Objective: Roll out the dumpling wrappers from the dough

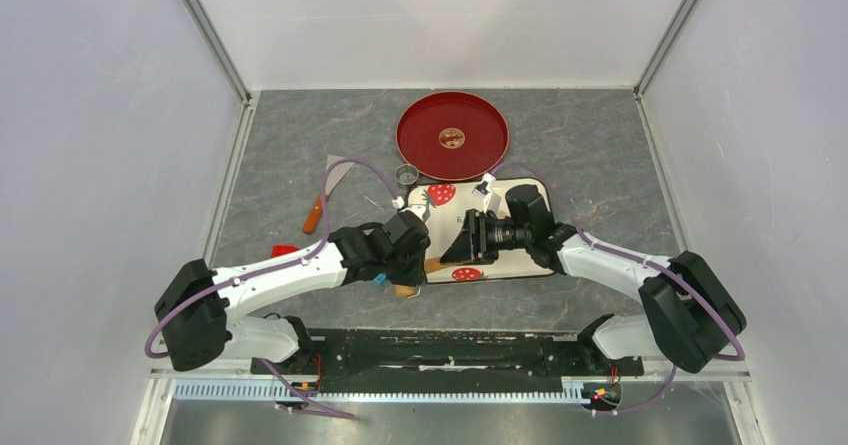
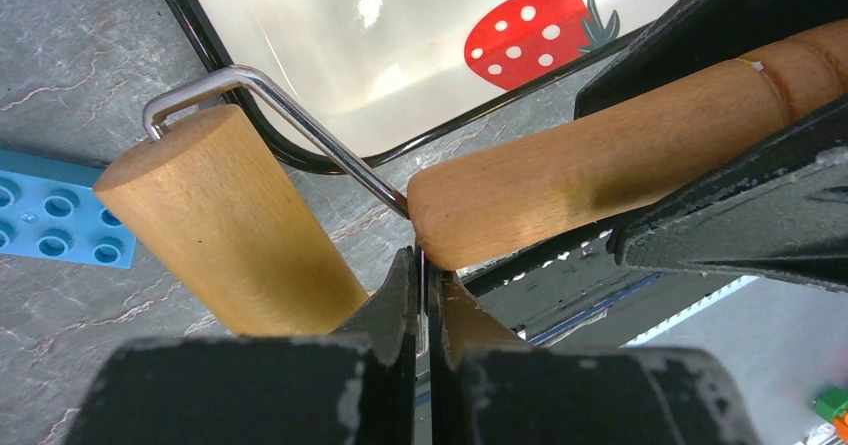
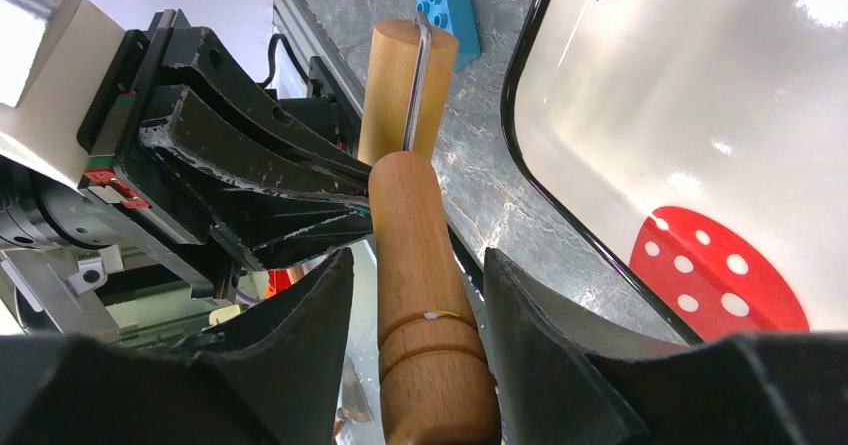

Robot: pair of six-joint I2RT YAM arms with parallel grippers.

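A wooden roller has its drum [image 2: 225,225] just off the corner of the strawberry tray [image 2: 400,45], over the grey table. Its bent metal rod [image 2: 300,125] runs to the wooden handle [image 2: 600,165]. My left gripper [image 2: 422,265] is shut on that rod where it meets the handle. My right gripper [image 3: 418,260] straddles the handle [image 3: 415,205] from the opposite end, with a gap still showing beside one finger. From above, both grippers meet at the tray's near left corner [image 1: 436,264]. No dough or dumpling wrappers show in these frames.
A red round plate [image 1: 420,125] lies behind the tray [image 1: 510,260], with a small metal ring [image 1: 406,174] beside it. A scraper with an orange handle [image 1: 325,195] lies to the left. A blue brick [image 2: 60,220] sits by the roller drum.
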